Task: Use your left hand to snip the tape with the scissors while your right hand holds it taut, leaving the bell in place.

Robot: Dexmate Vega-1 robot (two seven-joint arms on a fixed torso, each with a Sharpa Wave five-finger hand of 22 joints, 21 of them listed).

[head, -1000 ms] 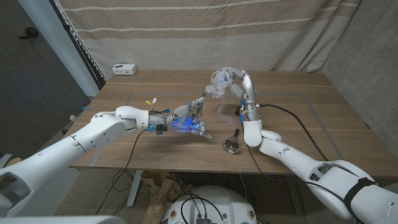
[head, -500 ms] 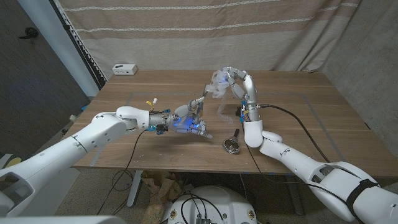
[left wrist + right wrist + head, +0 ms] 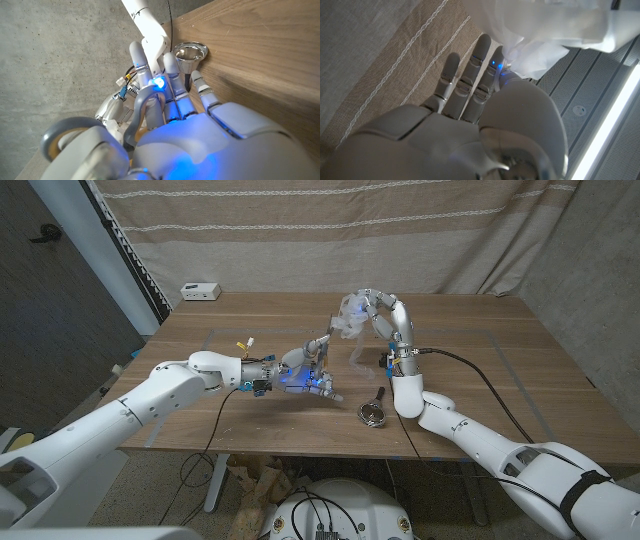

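Your work surface is a dark wooden table (image 3: 480, 370) with faint tape outlines. A metal bell (image 3: 373, 412) lies on its side near the front edge, right of centre. A small white box (image 3: 200, 291) sits at the far left corner.

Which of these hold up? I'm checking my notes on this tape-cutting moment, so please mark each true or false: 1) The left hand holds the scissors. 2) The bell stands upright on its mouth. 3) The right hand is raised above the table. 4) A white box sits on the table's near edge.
1) True: the left hand grips the grey-handled scissors.
2) False: the bell lies on its side on the table.
3) True: the right hand is lifted, holding clear tape.
4) False: the white box sits at the far left corner.
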